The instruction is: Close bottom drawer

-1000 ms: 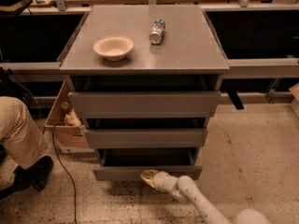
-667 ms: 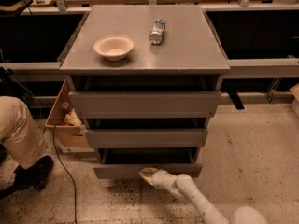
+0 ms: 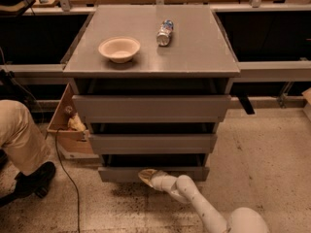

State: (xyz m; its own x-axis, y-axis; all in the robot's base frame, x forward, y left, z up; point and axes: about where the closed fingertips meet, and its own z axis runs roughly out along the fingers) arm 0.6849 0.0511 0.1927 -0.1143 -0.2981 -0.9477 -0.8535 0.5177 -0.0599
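Note:
The bottom drawer [image 3: 121, 173] is the lowest of three grey drawers in the cabinet. Its flat front panel stands a little out from the cabinet, with a dark gap above it. My gripper [image 3: 147, 175] is at the end of the white arm [image 3: 194, 200] that reaches in from the lower right. Its tip rests against the front panel, just left of the panel's middle. The middle drawer [image 3: 152, 143] and the top drawer [image 3: 151, 108] stand above it.
A beige bowl [image 3: 119, 48] and a lying can [image 3: 165, 32] sit on the cabinet top [image 3: 194, 52]. A person's leg and black shoe [image 3: 29, 178] are at the left. A cardboard box [image 3: 68, 130] and a black cable [image 3: 68, 178] lie left of the cabinet.
The gripper has moved slightly in toward the cabinet, and the bottom drawer front sits a little further in than before.

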